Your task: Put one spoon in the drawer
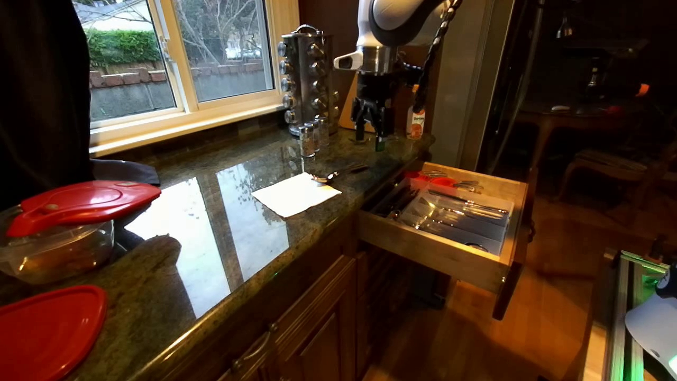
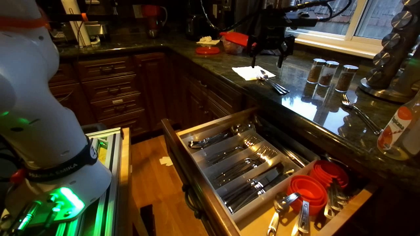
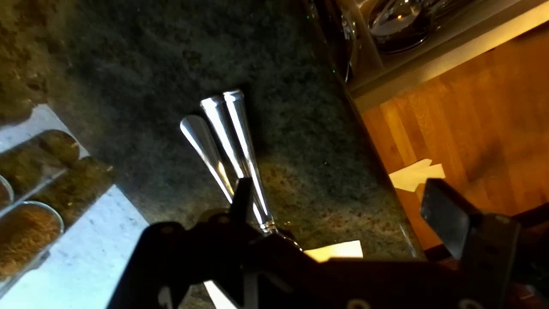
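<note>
Window: strongest light, cool daylight above the counter
Counter: dim, with glaring white window reflections
Napkin: on the counter, overexposed in an exterior view
Drawer: jutting from under the counter, warmly lit, cutlery glinting
Robot base: apart from the counter, glowing green
Fingers: near-black, soft-edged in the wrist view
</note>
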{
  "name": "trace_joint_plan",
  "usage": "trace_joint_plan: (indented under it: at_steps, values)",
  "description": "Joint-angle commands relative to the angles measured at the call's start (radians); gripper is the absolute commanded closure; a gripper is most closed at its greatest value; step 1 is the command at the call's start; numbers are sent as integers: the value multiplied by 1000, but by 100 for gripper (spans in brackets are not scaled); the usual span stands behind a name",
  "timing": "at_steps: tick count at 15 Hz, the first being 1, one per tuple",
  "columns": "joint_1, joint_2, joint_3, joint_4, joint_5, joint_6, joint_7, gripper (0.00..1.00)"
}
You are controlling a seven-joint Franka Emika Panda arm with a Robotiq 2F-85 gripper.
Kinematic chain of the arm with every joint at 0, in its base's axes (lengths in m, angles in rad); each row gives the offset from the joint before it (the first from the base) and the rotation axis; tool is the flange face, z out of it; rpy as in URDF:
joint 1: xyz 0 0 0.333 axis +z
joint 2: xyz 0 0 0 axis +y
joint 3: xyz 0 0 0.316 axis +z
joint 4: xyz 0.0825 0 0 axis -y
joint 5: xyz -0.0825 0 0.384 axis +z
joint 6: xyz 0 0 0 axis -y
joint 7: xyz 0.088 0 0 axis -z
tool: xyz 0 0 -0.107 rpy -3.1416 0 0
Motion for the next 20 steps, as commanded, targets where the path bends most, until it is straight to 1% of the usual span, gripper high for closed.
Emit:
trace_joint_plan:
  at_steps: [1,6,8,9,10,11,12,13,15,18,20]
  values:
    - [-1,101,20,98,-35,-47,-102,0]
    - [-2,190,30,195,-110,-68,-197,0]
    - [-5,219,39,230,-112,-74,-251,0]
    - [-4,232,41,245,-115,-70,-276,5]
    - [-4,243,44,258,-116,-70,-299,15]
    - [-4,255,47,271,-113,-79,-319,29]
    - [-2,264,48,283,-115,-85,-337,28]
    - [-2,274,50,294,-115,-100,-353,35]
    - [0,293,51,314,-115,-122,-373,41]
    - [1,315,53,338,-113,-130,-401,41]
    - [2,326,54,353,-114,-137,-413,46]
